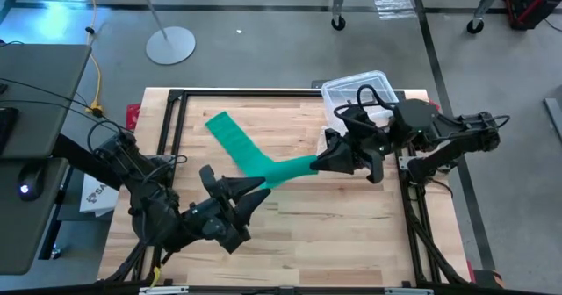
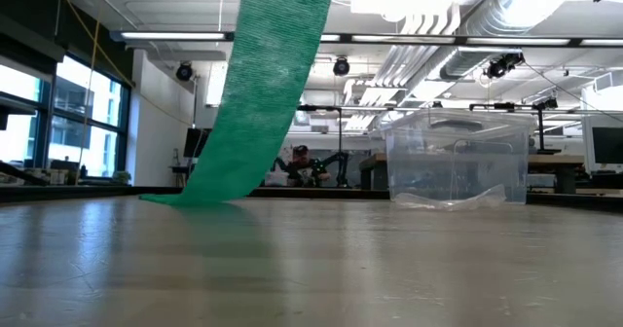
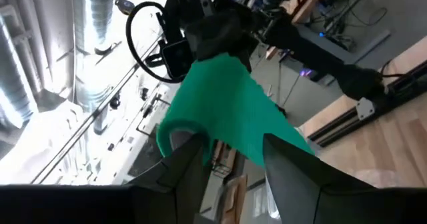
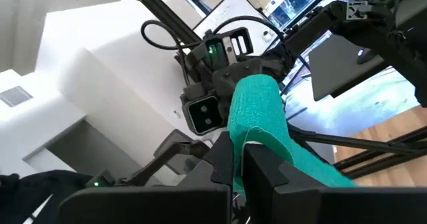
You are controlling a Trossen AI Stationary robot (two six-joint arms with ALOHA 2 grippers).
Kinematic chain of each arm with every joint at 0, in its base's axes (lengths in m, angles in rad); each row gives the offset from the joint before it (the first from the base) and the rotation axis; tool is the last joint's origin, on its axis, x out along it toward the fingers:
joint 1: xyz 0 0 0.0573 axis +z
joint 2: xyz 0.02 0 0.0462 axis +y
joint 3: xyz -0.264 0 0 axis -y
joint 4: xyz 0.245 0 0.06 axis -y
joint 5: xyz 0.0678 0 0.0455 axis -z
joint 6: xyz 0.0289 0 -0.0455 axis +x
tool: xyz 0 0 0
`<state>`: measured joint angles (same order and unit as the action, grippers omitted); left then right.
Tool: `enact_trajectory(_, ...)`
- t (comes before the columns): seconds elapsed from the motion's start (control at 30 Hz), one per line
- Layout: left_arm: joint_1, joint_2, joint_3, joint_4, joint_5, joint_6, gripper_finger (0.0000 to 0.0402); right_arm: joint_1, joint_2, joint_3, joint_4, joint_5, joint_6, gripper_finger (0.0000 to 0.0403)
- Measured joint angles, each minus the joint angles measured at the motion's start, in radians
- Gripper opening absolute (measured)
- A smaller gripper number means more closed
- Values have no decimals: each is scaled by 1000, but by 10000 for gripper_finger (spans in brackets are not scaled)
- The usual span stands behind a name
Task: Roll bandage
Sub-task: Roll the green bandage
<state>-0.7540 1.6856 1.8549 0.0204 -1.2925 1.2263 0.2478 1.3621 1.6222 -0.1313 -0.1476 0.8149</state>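
Observation:
The green bandage point(image 1: 233, 139) lies with its far-left end flat on the wooden table, then rises toward the middle; in the low view the strip point(image 2: 258, 93) climbs from the tabletop out of the picture's top. Both grippers stand above the table, facing each other, with a short raised stretch point(image 1: 294, 167) between them. My left gripper point(image 1: 256, 190) is part open at the bandage's bend. My right gripper point(image 1: 320, 161) is shut on the strip a little farther along. My left gripper has the bend point(image 3: 179, 134) of the bandage between its two fingertips, coming at it level from the table's left. The bend is lifted clear of the table. My right gripper pinches the flat strip point(image 4: 248, 136) between its two fingers, level from the table's right. The strip runs from the fingers across to the bend, and its long part hangs slanting down to the table.
A clear plastic box point(image 1: 356, 93) stands at the table's far right; a crinkly clear bag point(image 2: 453, 200) lies in front of it. A black frame rail point(image 1: 176, 128) runs round the table's edge.

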Motion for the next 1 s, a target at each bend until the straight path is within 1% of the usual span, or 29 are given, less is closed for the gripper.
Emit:
enact_trajectory(0.33, 7, -1, 0, 7, -3, 31, 149, 0, 0, 0, 10, -23, 18, 5)
enact_trajectory(0.5, -10, -1, 0, 31, 1, 44, 149, 0, 0, 0, 11, -35, 18, 5)
enact_trajectory(0.63, -11, -1, -1, 31, 5, 47, 149, -4, 0, 0, 12, -62, 20, 5)
enact_trajectory(1.0, 34, -2, -1, 32, 54, 120, 149, -14, -3, 2, 11, -72, 41, 5)
